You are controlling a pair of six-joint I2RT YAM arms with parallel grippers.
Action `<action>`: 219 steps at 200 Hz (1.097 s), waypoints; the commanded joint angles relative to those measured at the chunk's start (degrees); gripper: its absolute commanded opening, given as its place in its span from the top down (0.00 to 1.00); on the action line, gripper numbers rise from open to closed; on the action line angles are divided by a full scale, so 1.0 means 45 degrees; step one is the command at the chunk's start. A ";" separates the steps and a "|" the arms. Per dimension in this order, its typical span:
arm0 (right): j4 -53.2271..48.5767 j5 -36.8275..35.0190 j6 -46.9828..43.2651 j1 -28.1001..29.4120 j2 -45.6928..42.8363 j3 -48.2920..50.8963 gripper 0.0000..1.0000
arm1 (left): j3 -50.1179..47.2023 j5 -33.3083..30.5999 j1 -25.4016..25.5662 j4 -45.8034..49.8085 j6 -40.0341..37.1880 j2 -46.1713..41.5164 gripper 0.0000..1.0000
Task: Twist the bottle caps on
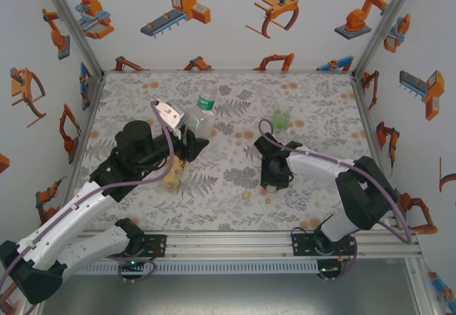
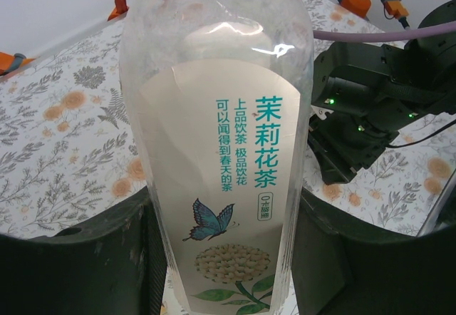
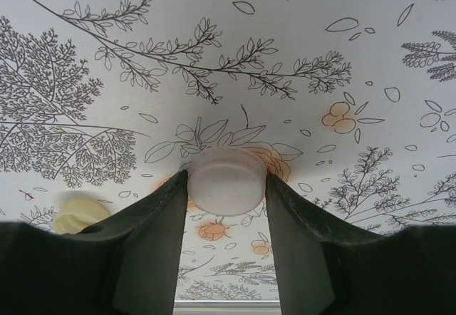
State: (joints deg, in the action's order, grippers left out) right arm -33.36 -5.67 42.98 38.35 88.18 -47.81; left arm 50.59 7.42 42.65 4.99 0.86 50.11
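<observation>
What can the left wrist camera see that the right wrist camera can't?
Left wrist view: the left gripper clamps a clear bottle with a butterfly label, and the right arm sits beyond it. Right wrist view: the right gripper has its open fingers around a white cap, with a pale yellow cap lying nearby on the table. Both views: the flowery table and a pair of dark fingers at the bottom.
</observation>
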 commanded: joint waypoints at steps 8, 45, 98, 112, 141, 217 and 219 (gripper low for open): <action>0.0004 -0.0488 -0.0147 0.0121 0.0267 0.0026 0.53 | 0.0299 -0.0077 -0.0087 -0.0177 0.0102 -0.0001 1.00; 0.0006 -0.0475 -0.0196 0.0131 0.0326 0.0002 0.53 | 0.0321 0.0012 -0.0092 -0.0186 0.0149 0.0101 1.00; -0.0105 -0.0632 -0.0333 0.0152 0.0382 -0.0096 0.53 | 0.0313 0.0064 -0.0103 -0.0219 0.0169 0.0154 1.00; -0.0069 -0.0615 -0.0368 0.0169 0.0411 -0.0145 0.53 | 0.0340 0.0036 -0.0103 -0.0146 0.0148 0.0116 1.00; -0.0051 -0.0593 -0.0418 0.0169 0.0443 -0.0214 0.53 | 0.0296 -0.0008 -0.0085 -0.0152 0.0174 0.0027 1.00; -0.0144 -0.0771 -0.0458 0.0170 0.0443 -0.0351 0.52 | 0.0372 0.0123 -0.0103 -0.0202 0.0171 0.0202 1.00; -0.0144 -0.0771 -0.0462 0.0170 0.0443 -0.0352 0.52 | 0.0378 0.0137 -0.0094 -0.0209 0.0182 0.0196 1.00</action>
State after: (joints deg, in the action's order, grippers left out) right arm -33.65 -6.37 41.89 38.74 88.82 -48.51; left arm 50.59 7.31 42.61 4.99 0.89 50.85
